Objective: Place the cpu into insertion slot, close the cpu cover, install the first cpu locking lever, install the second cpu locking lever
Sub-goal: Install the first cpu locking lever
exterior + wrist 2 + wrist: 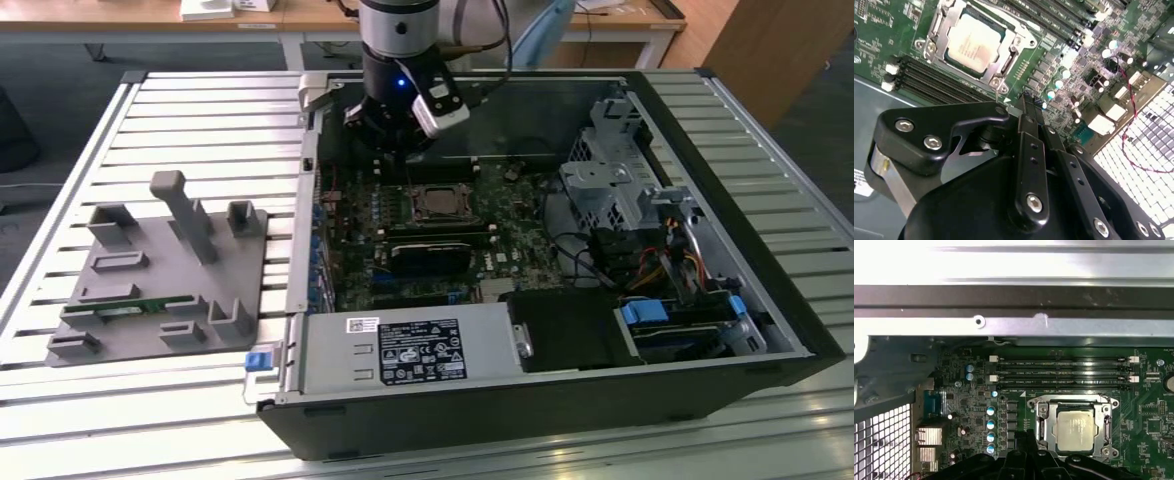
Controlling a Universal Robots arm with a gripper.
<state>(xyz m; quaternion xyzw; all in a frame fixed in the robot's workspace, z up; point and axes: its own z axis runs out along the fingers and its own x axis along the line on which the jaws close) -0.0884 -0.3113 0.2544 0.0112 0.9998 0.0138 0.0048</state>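
Observation:
The cpu (973, 42) (1076, 429) (437, 204), a pale silvery square chip, lies flat in the insertion slot (996, 80) on the green board. Around it lies the cpu cover (936, 32) (1042, 416), a silver frame whose window shows the chip's face. I cannot tell how the locking levers stand. My gripper (1028, 102) (1026, 434) (395, 152) hovers above the board just beside the socket, toward the case's far wall in the exterior view. Its black fingers are pressed together with nothing between them.
Black memory slots (1059, 372) run alongside the socket. A black block (434, 255) sits on the near side of the socket, with a power supply (407, 350) nearer still and a drive cage (607, 190) at the exterior view's right. A grey fixture plate (160, 270) lies outside the case.

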